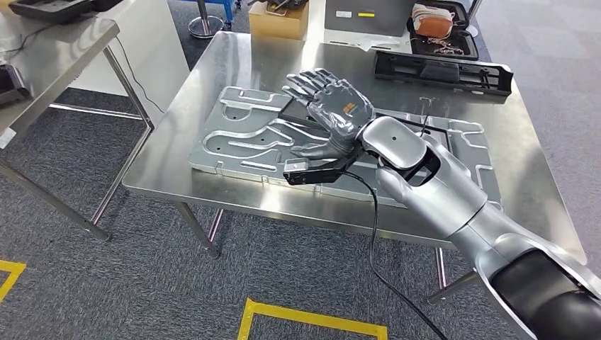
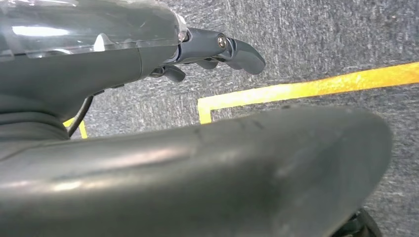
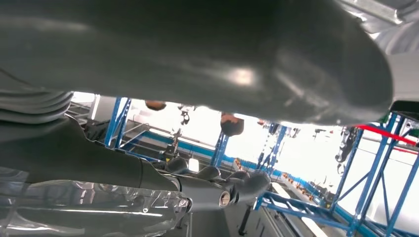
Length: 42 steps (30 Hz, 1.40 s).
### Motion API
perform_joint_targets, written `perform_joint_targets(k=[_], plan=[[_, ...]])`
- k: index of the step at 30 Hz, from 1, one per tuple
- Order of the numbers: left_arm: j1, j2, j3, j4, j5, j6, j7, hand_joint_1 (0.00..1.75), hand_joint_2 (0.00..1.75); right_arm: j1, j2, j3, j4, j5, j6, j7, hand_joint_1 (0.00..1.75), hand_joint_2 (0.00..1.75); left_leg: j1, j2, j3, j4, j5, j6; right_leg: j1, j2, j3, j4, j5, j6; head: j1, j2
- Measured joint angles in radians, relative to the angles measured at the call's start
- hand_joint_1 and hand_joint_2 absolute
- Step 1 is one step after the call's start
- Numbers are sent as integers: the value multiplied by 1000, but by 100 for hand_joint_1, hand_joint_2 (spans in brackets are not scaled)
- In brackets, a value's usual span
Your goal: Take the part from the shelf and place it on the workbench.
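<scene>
The part, a large flat stamped plate of silver metal with raised channels, lies flat on the steel workbench. My right hand is over the plate's middle with its back toward the head camera, fingers spread and nothing in them. From behind, the right hand has its dark fingers stretched out against blue racking and bright light. My left hand hangs over grey carpet, fingers loosely extended and holding nothing.
A long black tray lies at the bench's far right, with a cardboard box and a black case behind it. Another steel table stands to the left. Yellow tape marks the carpet. A black cable hangs from my right wrist.
</scene>
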Motion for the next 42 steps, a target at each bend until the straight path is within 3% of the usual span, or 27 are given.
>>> perform_joint_targets(k=[2,4,6,7,9,11,13,14,16,17,18,21,22,23,24,25,26,28,30,32,33,36,37,38,39,40,42], plan=[[2,1,0,0,1,0,-1,0,0,0,-1,3,0,-1,2,2,0,0,1,-1,-8,3,-6,-12,-6,-5,-8,-13,22,-8,0,0],[5,2,0,0,1,0,-2,0,0,1,0,8,0,-5,3,3,0,0,4,-2,-31,66,-79,-25,-15,-10,-26,-23,49,-14,0,0],[6,3,0,0,2,0,-3,0,0,0,0,11,2,-14,4,2,0,0,15,-2,-63,194,-173,-38,-17,-11,-55,-23,72,-15,0,0],[6,3,0,0,2,0,-3,0,0,1,0,12,3,-19,5,2,0,0,20,-2,-71,251,-194,-44,-18,-12,-71,-21,84,-13,0,0],[7,4,0,0,3,0,-3,0,0,0,0,15,6,-30,11,-2,0,0,29,-1,-50,287,-169,-55,-24,-12,-103,-15,105,-5,0,0],[6,4,0,0,4,0,-4,0,0,-1,-1,17,8,-42,19,-7,0,0,38,-1,36,191,-125,-66,-30,-12,-132,-4,122,8,0,0],[5,4,0,0,4,0,-6,0,0,-6,-3,17,8,-53,24,-10,0,0,38,-3,127,58,-137,-62,-32,-11,-152,7,136,24,0,0],[4,4,0,0,5,0,-7,0,0,-8,-5,17,8,-58,26,-10,0,0,36,-4,148,21,-151,-55,-31,-12,-156,9,144,31,0,0],[5,4,0,0,5,0,-7,0,0,-10,-8,18,10,-65,27,-10,0,0,31,-5,145,7,-148,-33,-32,-12,-159,4,161,44,0,0],[6,4,0,0,5,0,-7,0,0,-10,-9,18,11,-68,27,-10,0,0,31,-3,138,6,-138,-22,-35,-11,-163,7,156,50,0,0],[6,4,0,0,5,-1,-7,0,0,-10,-12,19,12,-69,27,-9,0,0,30,-1,128,4,-126,-12,-37,-10,-172,24,130,54,0,0],[6,4,0,0,6,-4,-6,0,0,-6,-23,20,15,-72,22,-2,0,0,25,2,83,4,-87,7,-36,-7,-221,188,-20,57,0,0],[6,4,0,0,6,-5,-6,0,0,-2,-24,20,15,-72,20,-1,0,0,22,2,67,5,-75,9,-33,-6,-233,252,-48,56,0,0],[7,4,0,0,5,-6,-5,0,0,4,-25,20,16,-72,19,0,0,0,17,2,51,5,-63,10,-31,-5,-233,293,-52,54,0,0],[7,4,0,0,5,-7,-6,0,0,9,-26,20,16,-72,18,1,0,0,13,2,35,6,-52,11,-27,-4,-217,302,-35,48,0,0],[7,4,0,0,3,-7,-7,0,0,12,-26,20,16,-72,18,1,0,0,8,2,21,6,-42,12,-22,-4,-184,275,-7,39,0,0],[7,3,0,0,1,-5,-10,0,0,14,-26,20,16,-71,17,2,0,0,5,2,10,6,-33,12,-16,-3,-134,217,14,27,0,0],[7,0,0,0,-6,3,-19,0,0,13,-26,19,15,-71,15,2,0,0,-1,2,-4,6,-17,8,-5,-4,-30,72,4,4,0,0],[7,-3,-1,0,-11,10,-26,0,0,11,-27,18,13,-71,11,0,0,0,2,2,-7,1,-1,-2,3,-5,15,-5,-19,-7,0,0],[8,-2,-2,0,-13,12,-31,0,0,11,-28,18,13,-71,8,-6,0,0,3,-1,-8,-5,9,-13,1,-9,13,-24,-2,-11,0,0],[9,-2,-2,0,-13,12,-32,0,0,11,-28,18,13,-74,8,-9,0,0,3,-2,-14,5,-4,-19,-2,-13,11,-31,10,-14,0,0],[14,-1,-2,0,-14,14,-38,0,0,14,-29,19,13,-83,10,-17,0,0,13,-3,-63,147,-119,-38,-11,-26,-9,-42,39,-19,-1,0],[15,-1,-2,0,-14,14,-39,0,0,16,-29,19,13,-85,10,-19,0,0,18,-2,-81,209,-149,-45,-11,-31,-18,-40,45,-18,-1,0],[16,-1,-2,0,-14,15,-40,0,0,19,-29,20,14,-86,11,-20,0,0,22,-2,-88,252,-160,-51,-11,-37,-26,-38,50,-16,-1,0],[17,-1,-3,0,-14,15,-41,0,0,22,-29,20,13,-86,11,-21,0,0,25,0,-78,260,-151,-56,-12,-43,-34,-35,53,-14,-1,0],[17,0,-3,0,-15,15,-41,0,0,24,-29,21,13,-86,11,-22,0,0,28,4,-48,228,-130,-59,-13,-50,-41,-30,56,-12,-1,0],[16,1,-4,-1,-18,15,-41,0,0,25,-30,21,12,-85,11,-20,0,0,28,30,44,93,-98,-59,-14,-65,-52,-18,56,-5,-1,0]])
